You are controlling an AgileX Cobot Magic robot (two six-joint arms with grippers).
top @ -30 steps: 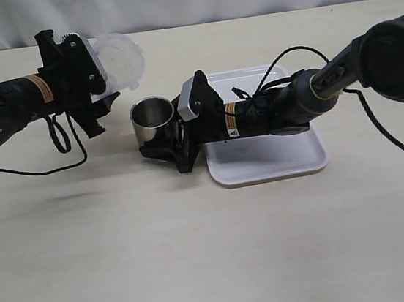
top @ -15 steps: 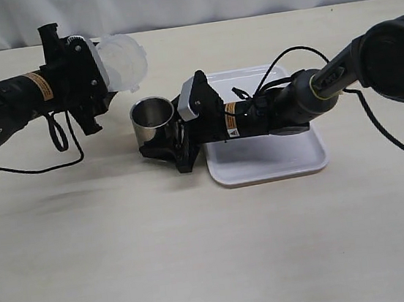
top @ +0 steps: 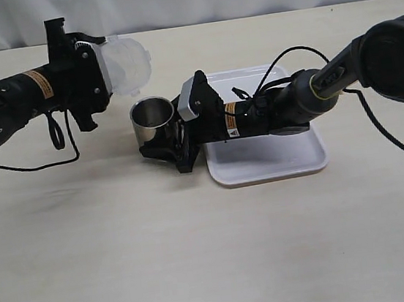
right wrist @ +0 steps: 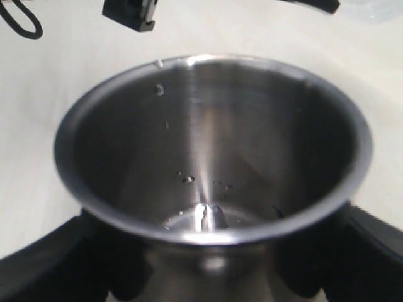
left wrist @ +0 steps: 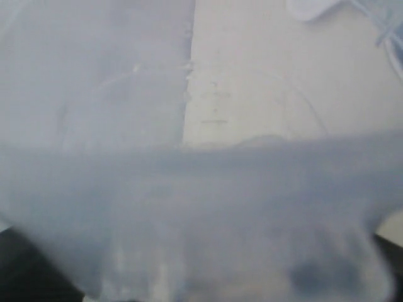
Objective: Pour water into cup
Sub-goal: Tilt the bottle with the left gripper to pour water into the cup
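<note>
1. The stainless-steel cup [top: 152, 120] stands upright on the table [top: 200, 254], with its mouth open upward. It is just beside the white tray [top: 270, 165], which lies at 3 o'clock of it.
2. The right gripper [top: 165, 135] reaches in from 3 o'clock. Its 2 fingers [right wrist: 60, 258] are closed against opposite sides of the cup wall, low on the body.
3. In the right wrist view, water droplets [right wrist: 187, 179] cling to the cup's inner wall and a little liquid lies at the bottom.
4. The left gripper [top: 109, 68] clamps the translucent plastic container [top: 126, 63]. The container is held clear of the table, tipped onto its side, at 11 o'clock of the cup.
5. The left wrist view is filled by the container wall [left wrist: 189, 207]. Water inside it cannot be told apart.
</note>
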